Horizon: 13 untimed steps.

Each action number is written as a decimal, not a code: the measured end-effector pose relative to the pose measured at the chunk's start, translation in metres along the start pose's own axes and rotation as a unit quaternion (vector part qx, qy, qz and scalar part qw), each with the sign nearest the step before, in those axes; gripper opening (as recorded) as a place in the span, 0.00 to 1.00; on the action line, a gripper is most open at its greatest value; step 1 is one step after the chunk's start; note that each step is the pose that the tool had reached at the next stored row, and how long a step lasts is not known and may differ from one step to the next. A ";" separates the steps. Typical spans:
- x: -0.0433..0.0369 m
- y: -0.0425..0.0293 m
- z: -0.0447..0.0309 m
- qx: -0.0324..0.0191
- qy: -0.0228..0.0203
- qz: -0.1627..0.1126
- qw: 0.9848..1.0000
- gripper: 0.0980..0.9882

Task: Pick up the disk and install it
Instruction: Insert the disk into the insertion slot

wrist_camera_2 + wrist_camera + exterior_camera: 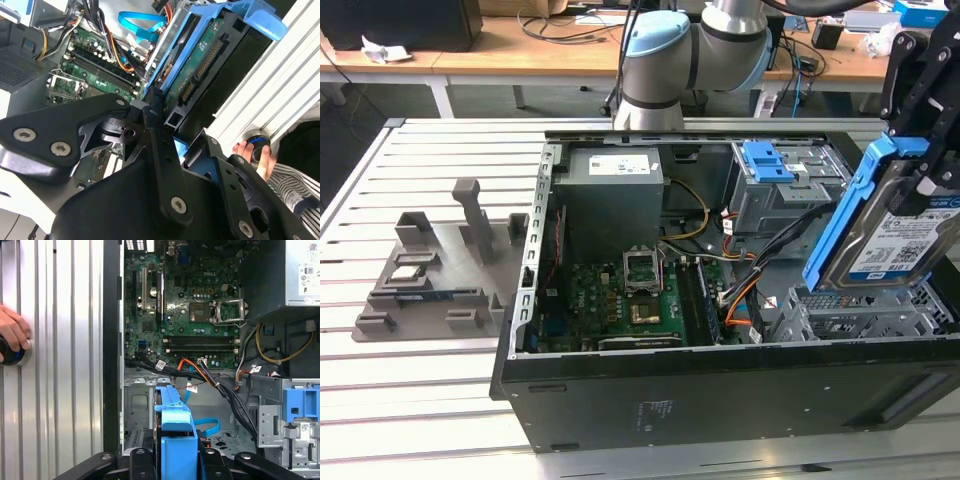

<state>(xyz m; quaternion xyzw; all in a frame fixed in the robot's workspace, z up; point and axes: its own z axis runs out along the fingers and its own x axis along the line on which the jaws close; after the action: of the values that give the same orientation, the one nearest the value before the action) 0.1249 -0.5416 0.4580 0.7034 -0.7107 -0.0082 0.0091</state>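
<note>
One disk [895, 235] hangs at the exterior view's right, clamped at its upper end by the black gripper [923, 150], which is closed on it. We see the disk standing on edge and tilted, its label turned to the camera. Its lower end is over the metal drive cage [860, 312] in the near right corner of the open computer case [720, 390]. We cannot tell whether drive and cage touch. At the far side of the case the grey power supply [610, 200] sits beside the green motherboard [610, 300], and a blue latch piece [767, 160] rests on the far bay. A grey fixture [430, 270] lies on the slatted table [420, 410] toward the exterior view's left, apart from the case.

In the second wrist view we look past the gripper [175, 125] at the disk's [200, 65] circuit-board side, framed by its blue rails, with the motherboard [85, 65] beyond. A person's hand [252, 152] rests on a round button [259, 141] on the table beside the case.

In the first wrist view the disk [172, 435] shows edge-on between the gripper's [172, 464] two black fingers [138, 462], over the cage floor, with a blue cable [207, 425] just beside it. The hand [12, 330] covers the button [12, 356] on the table [65, 365], outside the case wall.
</note>
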 end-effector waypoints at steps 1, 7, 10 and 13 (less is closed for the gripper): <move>0.0000 0.0001 0.0005 0.000 0.000 0.000 1.000 0.30; -0.0017 -0.0018 0.0085 -0.002 0.003 0.000 1.000 0.30; -0.0029 -0.0030 0.0120 -0.002 0.004 0.000 1.000 0.30; -0.0031 -0.0060 0.0175 -0.003 0.006 0.001 1.000 0.30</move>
<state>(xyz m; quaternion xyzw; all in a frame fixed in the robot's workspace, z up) 0.1305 -0.5385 0.4404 0.7028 -0.7112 -0.0059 0.0154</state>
